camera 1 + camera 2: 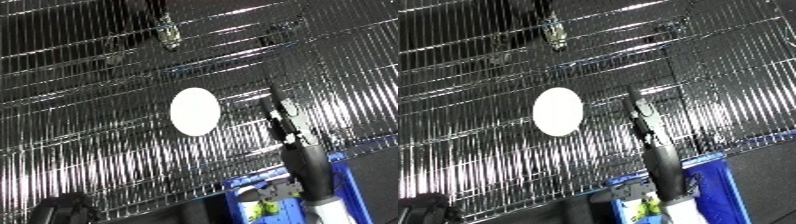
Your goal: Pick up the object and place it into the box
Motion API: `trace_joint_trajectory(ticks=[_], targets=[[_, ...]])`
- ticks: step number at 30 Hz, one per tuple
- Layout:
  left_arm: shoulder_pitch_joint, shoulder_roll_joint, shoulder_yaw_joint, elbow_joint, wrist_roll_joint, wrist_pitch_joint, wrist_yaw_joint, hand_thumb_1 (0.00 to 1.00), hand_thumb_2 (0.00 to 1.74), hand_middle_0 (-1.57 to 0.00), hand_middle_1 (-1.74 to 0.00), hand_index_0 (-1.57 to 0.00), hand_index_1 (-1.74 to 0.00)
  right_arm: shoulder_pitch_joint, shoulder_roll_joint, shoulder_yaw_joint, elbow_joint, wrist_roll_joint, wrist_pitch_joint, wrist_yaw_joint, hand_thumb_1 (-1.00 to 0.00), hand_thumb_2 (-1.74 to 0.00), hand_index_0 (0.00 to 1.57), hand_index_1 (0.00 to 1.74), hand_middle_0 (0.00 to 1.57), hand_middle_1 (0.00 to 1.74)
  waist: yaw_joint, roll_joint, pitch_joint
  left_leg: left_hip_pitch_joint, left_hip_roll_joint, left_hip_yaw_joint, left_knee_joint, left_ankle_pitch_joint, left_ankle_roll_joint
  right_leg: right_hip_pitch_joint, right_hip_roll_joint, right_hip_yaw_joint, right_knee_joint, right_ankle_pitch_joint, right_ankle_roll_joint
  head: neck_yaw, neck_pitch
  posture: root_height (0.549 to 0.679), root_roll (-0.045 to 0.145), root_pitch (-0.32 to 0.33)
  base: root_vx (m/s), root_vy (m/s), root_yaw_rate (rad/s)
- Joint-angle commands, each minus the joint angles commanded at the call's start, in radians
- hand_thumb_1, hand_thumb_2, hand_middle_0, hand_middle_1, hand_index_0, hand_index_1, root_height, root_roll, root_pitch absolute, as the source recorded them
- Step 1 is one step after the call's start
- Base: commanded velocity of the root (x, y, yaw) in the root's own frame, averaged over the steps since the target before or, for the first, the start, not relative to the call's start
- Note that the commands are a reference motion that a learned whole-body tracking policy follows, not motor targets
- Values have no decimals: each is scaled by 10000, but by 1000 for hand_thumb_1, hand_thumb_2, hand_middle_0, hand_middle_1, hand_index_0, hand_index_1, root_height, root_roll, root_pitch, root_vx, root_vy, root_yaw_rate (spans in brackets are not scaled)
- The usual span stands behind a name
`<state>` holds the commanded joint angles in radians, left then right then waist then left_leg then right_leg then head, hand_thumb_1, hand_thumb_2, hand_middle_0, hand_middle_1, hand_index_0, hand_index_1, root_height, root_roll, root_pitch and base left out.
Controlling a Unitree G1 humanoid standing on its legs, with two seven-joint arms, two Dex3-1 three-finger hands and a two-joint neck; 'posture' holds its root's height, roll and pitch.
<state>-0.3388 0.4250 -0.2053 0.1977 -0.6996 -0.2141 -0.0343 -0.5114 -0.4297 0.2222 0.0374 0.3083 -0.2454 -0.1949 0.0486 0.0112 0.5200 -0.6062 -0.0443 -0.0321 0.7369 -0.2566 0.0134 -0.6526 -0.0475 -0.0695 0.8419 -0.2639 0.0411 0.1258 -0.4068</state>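
Apparently right hand (pixel 286 112) outstretched over wire shelf (pixel 89 125), holding nothing.

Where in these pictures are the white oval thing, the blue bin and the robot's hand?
white oval object (pixel 195 111): left eye view, its middle.
blue bin (pixel 354 186): left eye view, its right wall.
right hand (pixel 647 120): right eye view, the dark fingers stretched up over the wire mesh (pixel 478 75).

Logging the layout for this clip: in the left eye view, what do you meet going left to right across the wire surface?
White oval object → right robot hand, reaching up over the wire mesh → blue bin at the lower right.
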Motion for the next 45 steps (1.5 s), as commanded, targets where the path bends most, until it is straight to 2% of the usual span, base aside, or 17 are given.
trace_joint_trajectory(ticks=[7, 16, 30, 40, 45], targets=[[-223, 63, -258, -57, -17, 55, -37, 1000, 1740, -1570, -1740, -1570, -1740, -502, -207, 175, 559, -38, -30, -509, 0, 0, 0, 0, 0, 0, 129, 78, 0, -532, -62, 11, 359, -114, 44, -525, -24, -94, 394, -91, -9, 248, 246, 619, 40, 149, 8, -12, 87], [-628, 17, -513, -53, -35, 159, -12, 1000, 1740, -1570, -1740, -1570, -1740, -1257, -408, 415, 1393, -10, 18, -606, 0, 0, 0, 0, 0, 0, 254, 212, 0, -1044, -121, 50, 773, -286, 71, -1051, -59, -142, 769, -176, -28, 603, 400, 613, 38, 173, 8, -1, 50], [-1090, -68, -790, 167, -204, 217, -27, 1000, 1740, -1570, -1740, -1570, -1740, -2551, -373, 895, 2581, 299, 38, -439, 0, 0, 0, 0, 0, 0, 471, 426, 0, -1398, -209, 51, 1145, -465, 81, -1477, -100, -215, 1164, -337, -107, 1172, 365, 606, 42, 188, 24, 3, 49], [-1244, -60, -990, 230, -367, 229, 13, 1000, 1740, -1570, -1740, -1570, -1740, -3494, -260, 1213, 3384, 695, 53, -386, 0, 0, 0, 0, 0, 0, 653, 580, 0, -1536, -298, 53, 1271, -521, 119, -1655, -90, -250, 1320, -402, -179, 1637, 336, 603, 44, 193, 32, 4, 50], [-1357, -61, -1102, 282, -474, 254, 17, 1000, 1740, -1570, -1740, -1570, -1740, -4014, -139, 1358, 3862, 1075, 277, -266, 0, 0, 0, 0, 0, 0, 744, 664, 0, -1589, -343, 57, 1337, -545, 134, -1736, -97, -269, 1396, -418, -209, 1905, 274, 601, 45, 195, 22, 3, 34]])
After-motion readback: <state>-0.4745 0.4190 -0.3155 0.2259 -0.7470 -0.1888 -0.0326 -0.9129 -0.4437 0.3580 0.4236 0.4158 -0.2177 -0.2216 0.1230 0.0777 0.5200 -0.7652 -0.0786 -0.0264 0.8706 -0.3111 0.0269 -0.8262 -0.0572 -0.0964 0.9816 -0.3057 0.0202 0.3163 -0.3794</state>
